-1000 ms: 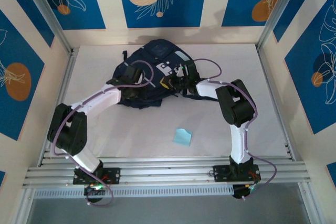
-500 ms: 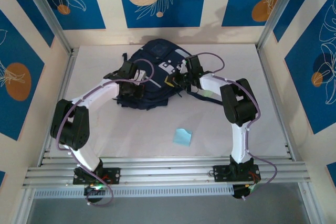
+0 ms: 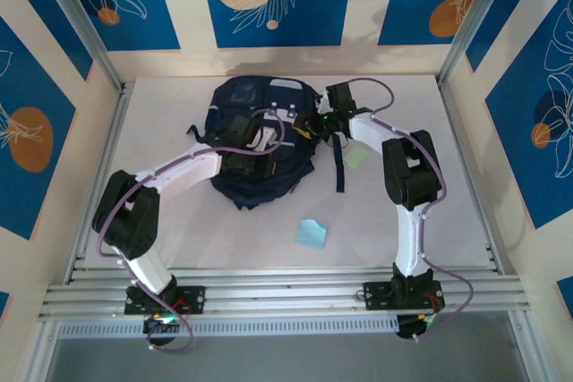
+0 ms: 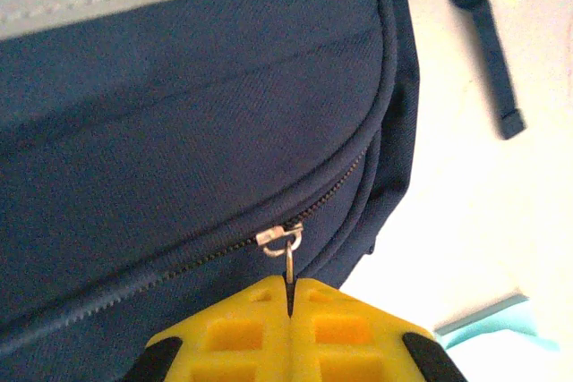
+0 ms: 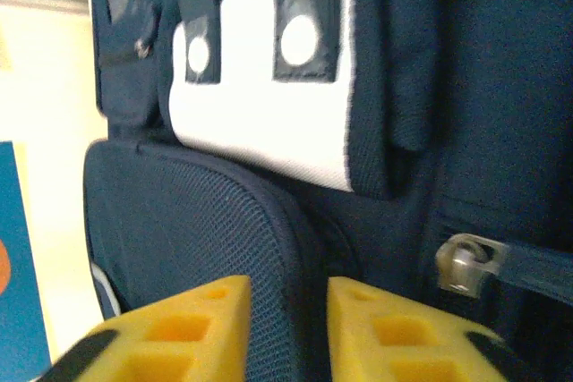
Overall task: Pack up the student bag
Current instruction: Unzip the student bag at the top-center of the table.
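left gripper (image 4: 289,297) pinches zipper pull (image 4: 288,257) near student bag (image 4: 179,114) edge

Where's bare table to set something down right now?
Free: the left strip between the backpack and the left rail, and the near band around the blue note. Crowded: the far middle, where both arms meet the bag beside the green note.

Bright, even overhead light with soft shadows; the right wrist view is a blurred close-up.
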### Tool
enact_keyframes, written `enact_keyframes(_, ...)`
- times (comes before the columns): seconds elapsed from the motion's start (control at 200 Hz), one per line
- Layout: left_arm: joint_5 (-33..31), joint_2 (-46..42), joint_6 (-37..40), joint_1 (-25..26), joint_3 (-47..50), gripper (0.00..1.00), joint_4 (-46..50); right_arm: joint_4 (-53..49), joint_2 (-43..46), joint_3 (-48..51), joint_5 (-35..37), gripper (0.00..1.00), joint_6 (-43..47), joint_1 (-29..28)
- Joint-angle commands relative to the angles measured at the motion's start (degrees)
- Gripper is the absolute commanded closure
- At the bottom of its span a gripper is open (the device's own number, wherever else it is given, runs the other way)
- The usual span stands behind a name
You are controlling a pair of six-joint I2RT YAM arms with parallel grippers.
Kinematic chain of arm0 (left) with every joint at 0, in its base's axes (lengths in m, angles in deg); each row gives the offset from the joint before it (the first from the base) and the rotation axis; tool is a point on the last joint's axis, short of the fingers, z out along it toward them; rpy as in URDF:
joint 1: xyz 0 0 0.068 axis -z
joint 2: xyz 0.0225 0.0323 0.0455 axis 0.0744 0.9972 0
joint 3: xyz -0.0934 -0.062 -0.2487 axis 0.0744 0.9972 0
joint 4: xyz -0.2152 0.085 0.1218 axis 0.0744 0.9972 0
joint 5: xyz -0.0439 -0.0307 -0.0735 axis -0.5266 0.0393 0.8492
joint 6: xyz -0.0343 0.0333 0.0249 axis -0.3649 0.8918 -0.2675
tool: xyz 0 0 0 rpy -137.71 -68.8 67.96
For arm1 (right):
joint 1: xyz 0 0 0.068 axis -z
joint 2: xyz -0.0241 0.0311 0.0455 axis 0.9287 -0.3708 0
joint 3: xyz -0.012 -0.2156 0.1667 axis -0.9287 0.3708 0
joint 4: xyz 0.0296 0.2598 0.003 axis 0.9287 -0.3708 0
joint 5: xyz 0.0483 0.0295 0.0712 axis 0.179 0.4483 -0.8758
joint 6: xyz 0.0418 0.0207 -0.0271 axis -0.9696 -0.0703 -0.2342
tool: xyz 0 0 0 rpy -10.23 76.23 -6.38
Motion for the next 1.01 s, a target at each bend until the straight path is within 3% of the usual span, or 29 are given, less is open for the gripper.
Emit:
enact_keyframes(0.0,3.48,2.23,-6.54,0.72,-3.52,1.0,-1.16,4.18,9.03,7.79,3.15,0.63,-3.95,0.21)
enact_keyframes(0.16,3.72,3.52,-9.59,1.72,-4.54,1.0,-5.02,7.87,15.03,16.27,2.39,0.61,-8.78,-1.55)
enact_keyframes(0.48,2.54,3.08,-11.98,4.38,-3.57,1.0,-8.8,13.99,14.05,23.14,2.01,0.61,-15.48,-5.38)
enact_keyframes(0.82,2.31,3.62,-12.74,4.54,-3.32,1.0,-10.24,12.21,24.32,32.45,5.51,0.55,-16.29,-5.79)
enact_keyframes(1.0,3.69,4.16,-12.22,5.71,-5.14,1.0,-9.69,17.68,22.25,33.07,5.76,0.55,-19.55,-6.6)
